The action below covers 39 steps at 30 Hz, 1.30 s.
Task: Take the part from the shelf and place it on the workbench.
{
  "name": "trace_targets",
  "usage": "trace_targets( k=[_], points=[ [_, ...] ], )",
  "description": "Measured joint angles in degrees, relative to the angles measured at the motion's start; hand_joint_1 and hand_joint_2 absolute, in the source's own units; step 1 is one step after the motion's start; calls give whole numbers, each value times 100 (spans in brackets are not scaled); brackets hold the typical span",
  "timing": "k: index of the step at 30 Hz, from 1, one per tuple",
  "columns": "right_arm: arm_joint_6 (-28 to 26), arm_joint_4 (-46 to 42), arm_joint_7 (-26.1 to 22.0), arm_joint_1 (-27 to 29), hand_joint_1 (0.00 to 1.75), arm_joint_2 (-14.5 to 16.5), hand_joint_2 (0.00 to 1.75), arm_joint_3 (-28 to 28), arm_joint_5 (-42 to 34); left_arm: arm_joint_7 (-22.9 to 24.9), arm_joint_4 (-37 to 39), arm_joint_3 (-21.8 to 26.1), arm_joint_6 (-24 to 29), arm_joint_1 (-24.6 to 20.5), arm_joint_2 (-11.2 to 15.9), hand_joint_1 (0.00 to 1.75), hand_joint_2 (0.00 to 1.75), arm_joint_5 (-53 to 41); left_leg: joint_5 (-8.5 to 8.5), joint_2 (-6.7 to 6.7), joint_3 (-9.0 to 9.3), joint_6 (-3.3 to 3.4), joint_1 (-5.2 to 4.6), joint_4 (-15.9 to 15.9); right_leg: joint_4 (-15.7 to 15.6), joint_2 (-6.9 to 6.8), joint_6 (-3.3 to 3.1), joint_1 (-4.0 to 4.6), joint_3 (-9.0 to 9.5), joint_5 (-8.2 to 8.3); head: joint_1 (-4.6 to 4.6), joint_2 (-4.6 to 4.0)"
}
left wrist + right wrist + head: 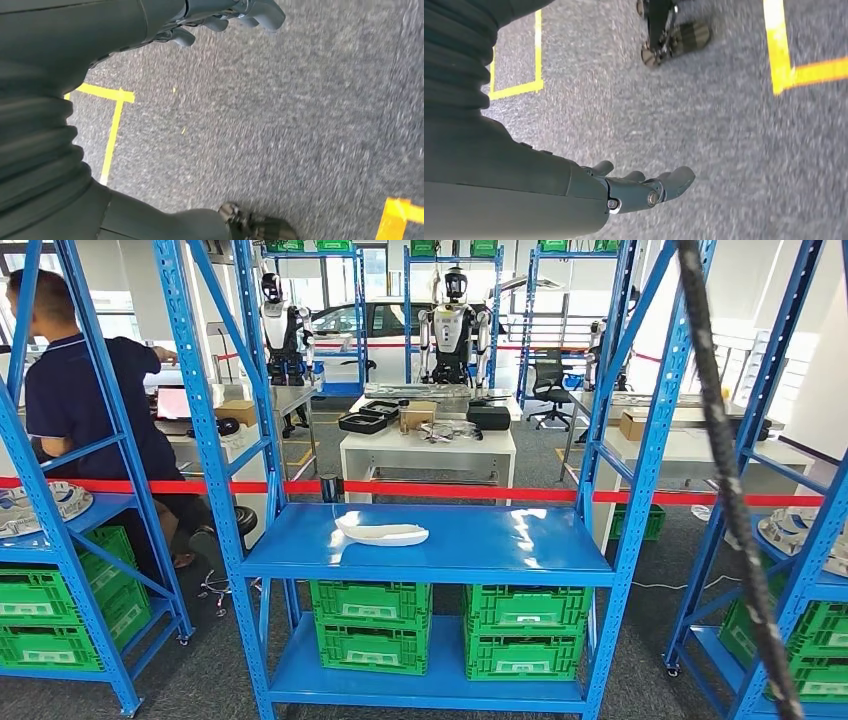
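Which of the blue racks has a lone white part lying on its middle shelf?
The centre rack straight ahead: one white part lies on its shelf. The side racks hold piled parts.

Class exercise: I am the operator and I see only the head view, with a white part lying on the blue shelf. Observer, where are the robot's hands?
Observer: The left hand hangs over grey carpet, holding nothing.
Operator: And the other one?
Observer: The right hand hangs over the carpet too, fingers apart, holding nothing.
Operator: Anything marked on the floor?
Observer: Yes, yellow tape lines run across the carpet near both hands.
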Motion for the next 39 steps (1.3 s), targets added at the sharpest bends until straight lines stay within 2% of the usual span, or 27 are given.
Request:
trace_targets(
  k=[10, 19, 26, 39],
  points=[
    [-273, 172, -276, -200, 0, 106, 0, -1058, 1060, -593, 130, 1004, 142, -285, -97, 0, 0, -1035, 1, 0, 5, 0, 0, 0, 0, 0, 0, 0, -2, 0, 0, 0],
    [-433, 349, -541, -417, 0, 142, 0, -2173, 2212, -1313, 127, 1030, 205, -928, -20, 0, 0, -1322, 10, 0, 9, -11, 0, 1, 2, 1, 0, 0, 3, 5, 0, 0],
    [-453, 449, -718, -546, 0, 155, 0, -2863, 2904, -1749, -97, 459, 343, -1372, 140, 0, 0, -1128, 15, 0, 11, -15, 0, 2, 8, 2, 1, -1, -3, 7, 0, 0],
    [-358, 610, -943, -744, 0, 215, 0, -4009, 3877, -2414, -727, -1451, 910, -2685, 358, 0, 0, -746, 28, 0, 12, -26, 0, 4, 17, 1, -5, -1, -1, 20, 0, 0]
  ],
)
